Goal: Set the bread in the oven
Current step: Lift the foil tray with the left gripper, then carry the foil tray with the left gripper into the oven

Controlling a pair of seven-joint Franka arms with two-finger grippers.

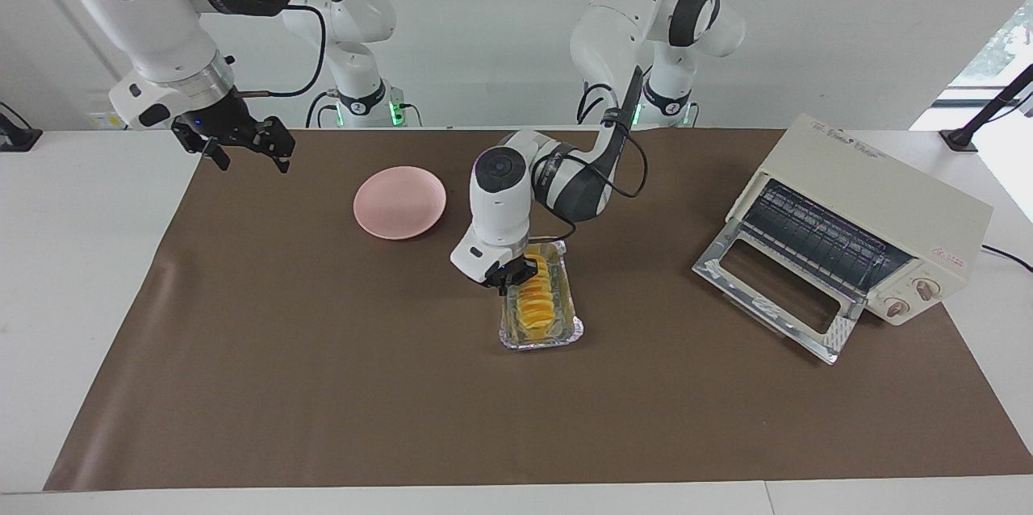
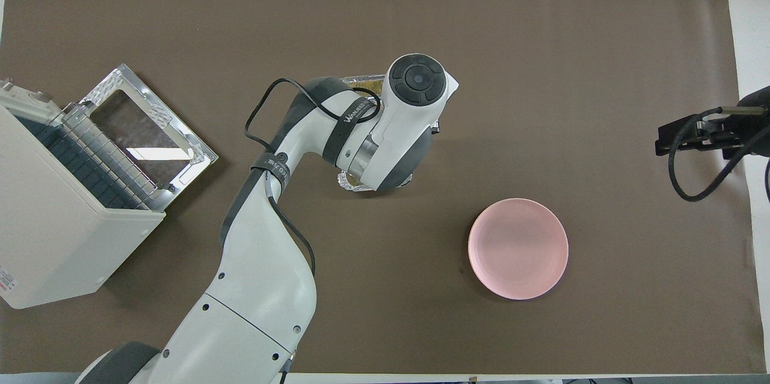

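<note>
As you look across the table at the robots, your left gripper point(image 1: 510, 276) is down at the end of the foil tray point(image 1: 575, 327) nearer to the robots, its fingers pinched together on the foil rim at that end. The golden ridged loaf lies lengthwise in the tray, near the middle of the brown mat point(image 1: 323, 386). Toward the left arm's end of the table stands the oven point(image 1: 880, 200), its glass door point(image 1: 775, 289) dropped open. A pink plate point(image 1: 399, 202) sits beside the tray, toward the right arm's end. Your right gripper point(image 1: 242, 145) waits in the air over the mat's edge, fingers spread.

From overhead, you see the left arm's wrist covering the tray point(image 2: 359, 79) and the loaf almost wholly. The oven point(image 2: 54, 221) shows its wire rack point(image 2: 102, 155), and the plate point(image 2: 518, 248) lies bare.
</note>
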